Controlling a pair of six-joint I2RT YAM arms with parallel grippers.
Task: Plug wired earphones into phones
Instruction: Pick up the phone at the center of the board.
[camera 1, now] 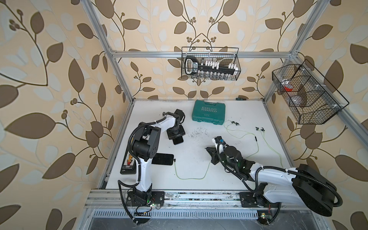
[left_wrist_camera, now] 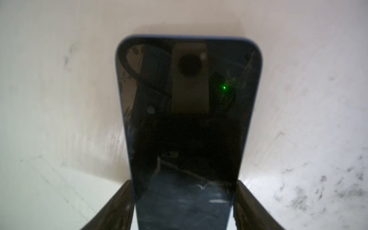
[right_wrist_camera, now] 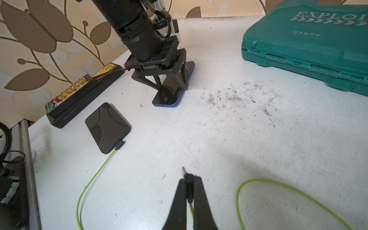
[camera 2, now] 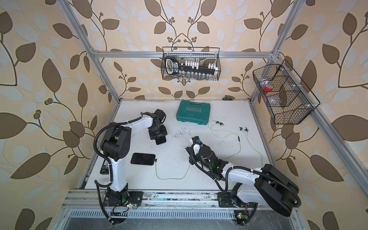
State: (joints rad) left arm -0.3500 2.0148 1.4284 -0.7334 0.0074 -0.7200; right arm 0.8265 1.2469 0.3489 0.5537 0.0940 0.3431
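The left end effector (right_wrist_camera: pixel 171 87) stands over the blue-edged phone (right_wrist_camera: pixel 169 97), which lies flat and screen up on the white bench (right_wrist_camera: pixel 239 139). In the left wrist view its two fingers (left_wrist_camera: pixel 119 207) sit against the phone's long edges, clamped on it.

Nearer the front of the bench, the second phone (camera 1: pixel 163 159) also lies screen up. It has a seated plug (right_wrist_camera: pixel 120 145) in its short end. A yellow-green cable (camera 1: pixel 189 178) runs from that plug in a loose loop across the bench.

The right end effector (right_wrist_camera: pixel 188 185) is closed on the free plug (right_wrist_camera: pixel 188 180) of the other earphone set. The plug's metal tip sticks out past the fingertips and points toward the phones, well apart from both. Its own green lead (right_wrist_camera: pixel 278 187) curls on the bench beside the end effector.

One pair of earbuds (camera 1: pixel 234 123) lies just beside the teal toolbox (camera 1: pixel 209 111), and another pair (camera 1: pixel 259 129) lies farther toward the right side. A black-and-yellow bit case (right_wrist_camera: pixel 79 93) lies along the left edge, near the second phone.
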